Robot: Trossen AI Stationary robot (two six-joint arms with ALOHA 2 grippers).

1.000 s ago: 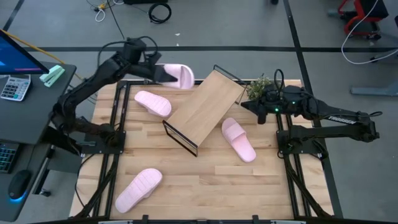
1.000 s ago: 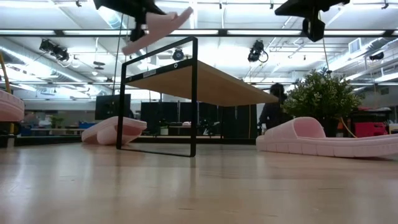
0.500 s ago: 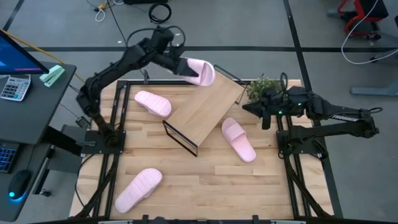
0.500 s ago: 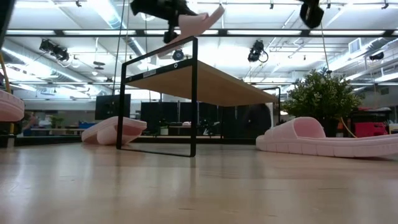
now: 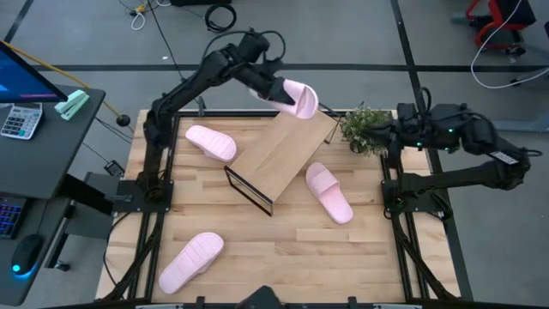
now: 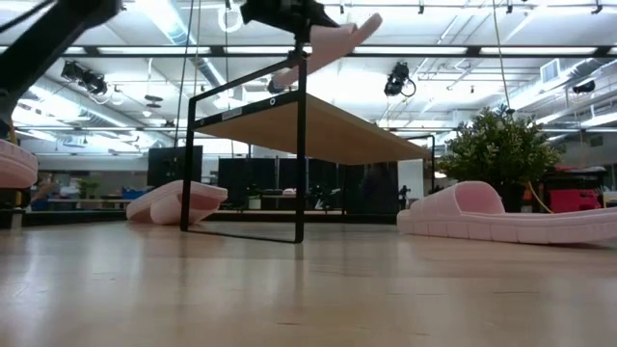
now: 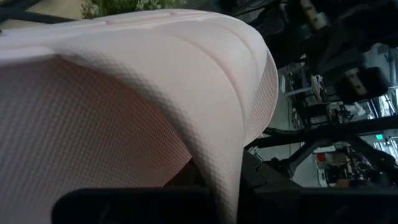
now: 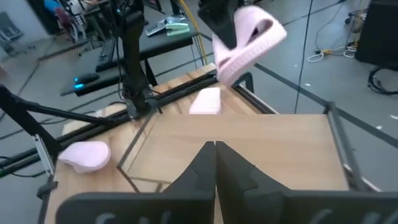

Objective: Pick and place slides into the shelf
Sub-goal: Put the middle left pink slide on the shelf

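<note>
1. Pink slide (image 5: 296,96), clamped in your left gripper (image 5: 273,87), has travelled from off the shelf's (image 5: 283,150) far-left side to above its far corner; release looks close.
2. Right gripper (image 5: 403,136) has backed away past the plant (image 5: 364,129), fingers pressed together, holding nothing.
3. Shelf top is bare, with open room.
4. Three slides (image 5: 329,192) lie around the shelf, clear of your path.

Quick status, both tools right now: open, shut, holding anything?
Left tool: shut on a slide, held in the air over the far end of the shelf.
Right tool: shut, empty, by the plant.
</note>
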